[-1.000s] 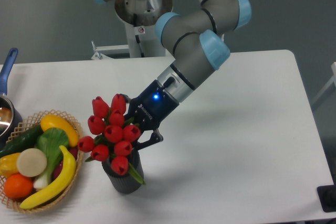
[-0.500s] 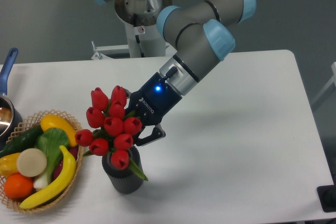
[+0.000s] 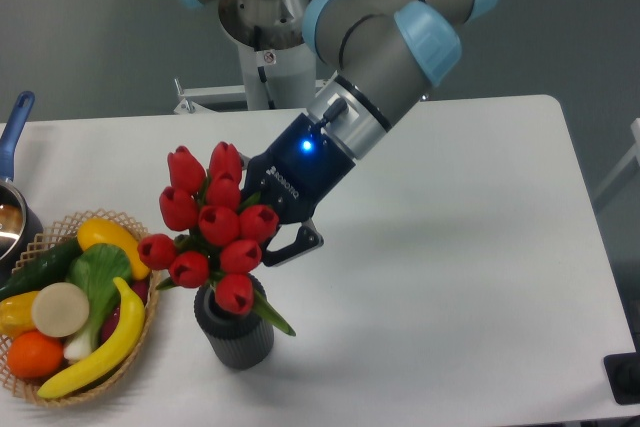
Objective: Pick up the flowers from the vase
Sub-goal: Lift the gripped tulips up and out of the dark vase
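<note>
The flowers, a bunch of red tulip buds with green leaves, are raised so that most buds sit above the vase mouth, and the lowest bud still overlaps it. The vase is a small dark grey ribbed cylinder standing upright on the white table near the front. My gripper comes in from the upper right and is shut on the flowers' stems just behind the buds. One dark finger shows to the right of the bunch. The other finger is hidden by the buds.
A wicker basket of colourful fruit and vegetables sits just left of the vase. A blue-handled pot stands at the left edge. The arm's base mount is at the table's back. A dark object is at the front right corner.
The gripper has lifted the flowers upward and slightly left. More of the vase's mouth and a green leaf show now. The vase has stayed in place.
</note>
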Tool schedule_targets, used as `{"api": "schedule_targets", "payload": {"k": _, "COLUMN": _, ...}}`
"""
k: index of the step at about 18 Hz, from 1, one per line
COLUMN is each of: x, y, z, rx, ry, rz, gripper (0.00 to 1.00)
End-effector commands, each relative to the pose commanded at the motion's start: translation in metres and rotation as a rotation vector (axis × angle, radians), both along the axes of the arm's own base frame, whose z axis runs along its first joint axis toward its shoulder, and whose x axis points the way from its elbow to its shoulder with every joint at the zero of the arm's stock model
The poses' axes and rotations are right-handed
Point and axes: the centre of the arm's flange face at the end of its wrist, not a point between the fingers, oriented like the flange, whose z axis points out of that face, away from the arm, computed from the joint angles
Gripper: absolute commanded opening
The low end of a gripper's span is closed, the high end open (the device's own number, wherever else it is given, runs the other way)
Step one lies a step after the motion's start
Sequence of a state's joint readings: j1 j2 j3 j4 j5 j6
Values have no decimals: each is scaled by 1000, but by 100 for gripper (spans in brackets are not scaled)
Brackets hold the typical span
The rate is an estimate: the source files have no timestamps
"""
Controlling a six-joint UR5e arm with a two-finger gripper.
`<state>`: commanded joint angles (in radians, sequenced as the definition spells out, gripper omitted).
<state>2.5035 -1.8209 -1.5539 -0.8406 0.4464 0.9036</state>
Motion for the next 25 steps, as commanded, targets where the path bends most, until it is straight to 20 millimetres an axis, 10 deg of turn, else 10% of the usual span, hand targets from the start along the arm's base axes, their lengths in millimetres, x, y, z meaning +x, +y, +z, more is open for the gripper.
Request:
{"api": "schedule_targets", "payload": {"k": 11, "x": 4, "y": -15, "z": 36, "rx": 7, "ry": -25, "rz": 49, "gripper": 48}}
{"api": "schedule_targets", "payload": {"k": 25, "x": -93, "y": -109, "z": 43, "rx": -78, "ry": 102, "rz": 328, "gripper": 48}}
